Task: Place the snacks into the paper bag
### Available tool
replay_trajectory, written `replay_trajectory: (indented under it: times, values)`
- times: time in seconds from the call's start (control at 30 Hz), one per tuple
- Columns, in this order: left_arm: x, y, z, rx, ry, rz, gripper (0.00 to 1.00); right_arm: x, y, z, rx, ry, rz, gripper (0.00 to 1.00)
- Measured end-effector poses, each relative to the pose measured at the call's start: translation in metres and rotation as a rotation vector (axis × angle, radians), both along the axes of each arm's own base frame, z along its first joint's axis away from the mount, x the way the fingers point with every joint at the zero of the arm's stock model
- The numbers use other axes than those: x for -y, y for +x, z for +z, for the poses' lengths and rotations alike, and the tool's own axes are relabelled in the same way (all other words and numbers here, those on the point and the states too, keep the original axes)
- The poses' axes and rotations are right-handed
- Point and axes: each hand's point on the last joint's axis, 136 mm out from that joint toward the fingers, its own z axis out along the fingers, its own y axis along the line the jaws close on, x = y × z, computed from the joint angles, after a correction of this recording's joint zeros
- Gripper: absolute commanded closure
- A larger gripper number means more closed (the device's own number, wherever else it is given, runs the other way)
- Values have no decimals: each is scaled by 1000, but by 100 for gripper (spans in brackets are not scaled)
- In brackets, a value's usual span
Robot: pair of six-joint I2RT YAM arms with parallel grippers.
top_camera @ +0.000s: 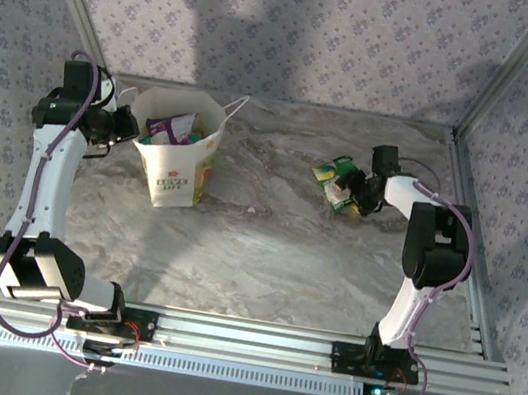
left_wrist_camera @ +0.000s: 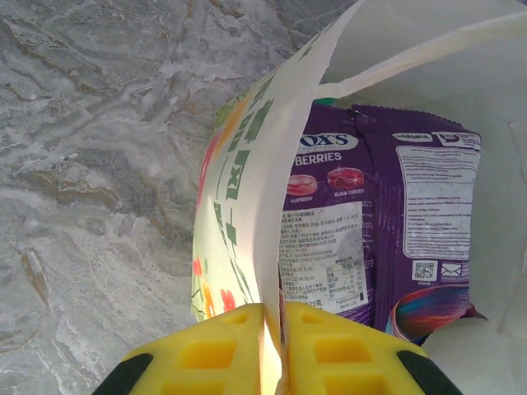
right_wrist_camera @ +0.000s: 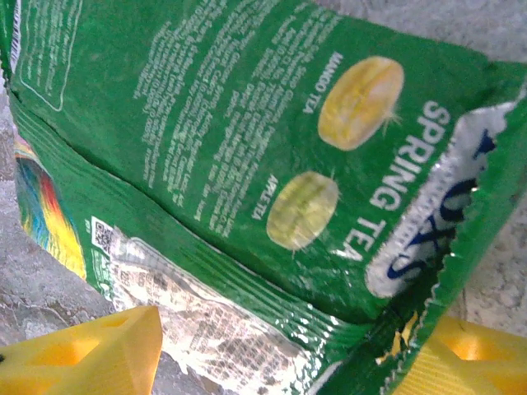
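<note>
The white paper bag (top_camera: 180, 168) with flower print stands upright at the back left of the table. My left gripper (top_camera: 132, 127) is shut on its near wall at the rim; in the left wrist view the yellow fingers (left_wrist_camera: 206, 354) pinch the bag wall (left_wrist_camera: 247, 164). A purple snack packet (left_wrist_camera: 387, 206) sits inside the bag (top_camera: 172, 127). At the back right, a green "SPRING TEA" snack packet (right_wrist_camera: 247, 148) lies on the table (top_camera: 333, 176). My right gripper (top_camera: 351, 192) is down at it, its jaws open (right_wrist_camera: 288, 346) with the packet's lower edge between them.
The marble tabletop (top_camera: 266, 249) is walled by patterned panels behind and at both sides. A metal rail (top_camera: 319, 354) runs along the near edge by the arm bases. Open surface lies between the bag and the green packet.
</note>
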Motion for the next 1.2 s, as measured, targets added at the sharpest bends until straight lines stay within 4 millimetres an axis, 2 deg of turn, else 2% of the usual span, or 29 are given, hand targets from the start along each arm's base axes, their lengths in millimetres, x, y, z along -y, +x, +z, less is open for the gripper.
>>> replay_trajectory:
  times: [0.27, 0.4, 0.6, 0.9, 1.2]
  values:
    - [-1, 0, 0, -1, 6, 4, 84, 0, 3, -3, -32, 10, -13, 34]
    - [-1, 0, 0, -1, 6, 4, 84, 2, 2, -6, -59, 13, -22, 43]
    - [-1, 0, 0, -1, 6, 4, 84, 3, 3, -8, -89, 10, -22, 50]
    - [-1, 0, 0, -1, 6, 4, 84, -2, 18, -8, -50, 9, 22, 69]
    - [-1, 0, 0, -1, 6, 4, 84, -2, 17, -8, -43, -4, 41, 79]
